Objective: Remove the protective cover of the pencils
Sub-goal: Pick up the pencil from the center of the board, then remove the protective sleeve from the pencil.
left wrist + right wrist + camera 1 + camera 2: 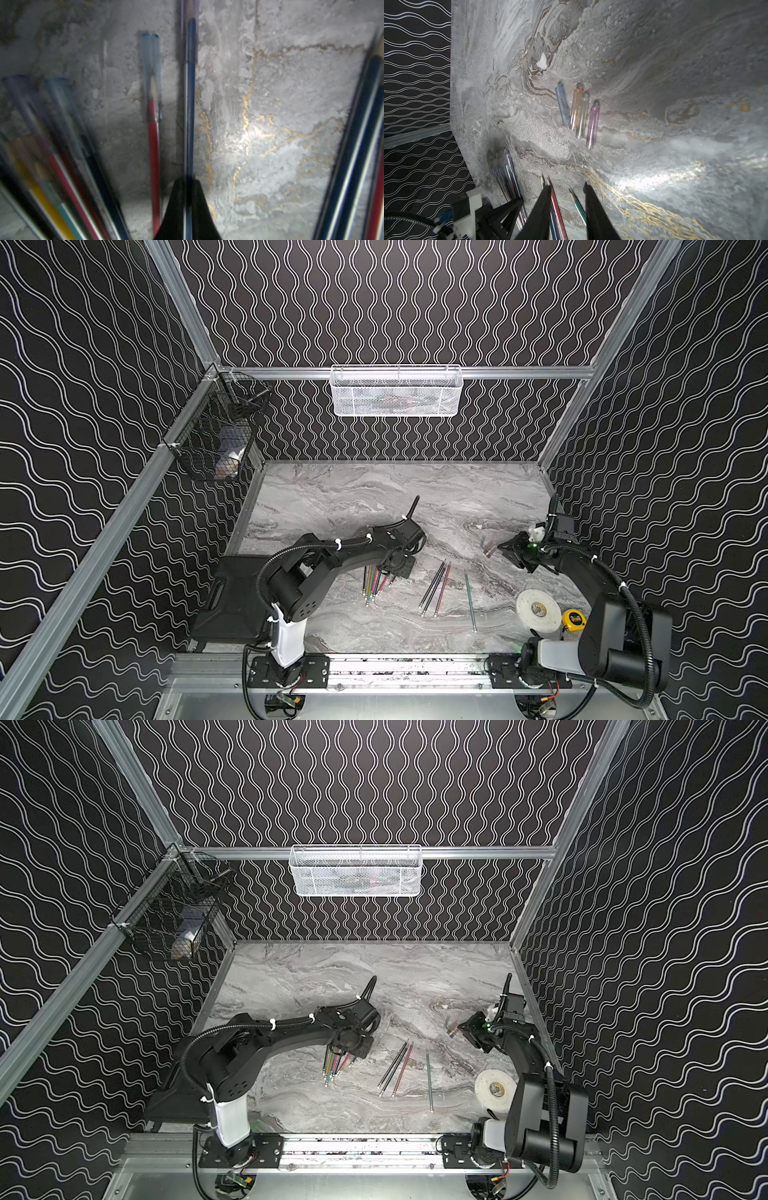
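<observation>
Landmark for all positions: white tape roll [538, 610], at the right arm's side of the table [353, 497].

**Pencils:**
- Four bare pencils [433, 585] lie just beside the roll, on its left-arm side. Two are black, one red, one green, and all have exposed points.
- The capped bunch [371, 583] lies farther from the roll in the same direction, under the left wrist. It holds several colours; the exact count is not clear.

**Covers:** Four loose covers [582, 116] (blue, orange, green, purple) lie side by side beyond the roll, toward the back wall.

**Left gripper** [188, 184]: The jaws are closed tight on the shaft of a blue pencil [190, 124]. The tinted cover [188, 49] is on its far tip. I cannot tell whether the pencil is lifted or resting on the table. A red pencil [154, 145] lies alongside it, also capped.

**Right gripper** [566, 189]: The jaws are partly apart and hold nothing. It hangs beyond the roll, near the loose covers and well apart from the held pencil.

**Step (judgement):** Four pencils are done. The fifth is gripped and waiting to be uncapped, so the task is under halfway.

**Next move calls for:**
- The left arm should raise the blue pencil clear of the bunch and present its capped tip toward the right gripper.
- The right gripper should close on the cover only, not the shaft.
- It should then pull straight along the pencil's axis.

**Risk:** The sleeve is thin and smooth, so the fingers could slip.
</observation>
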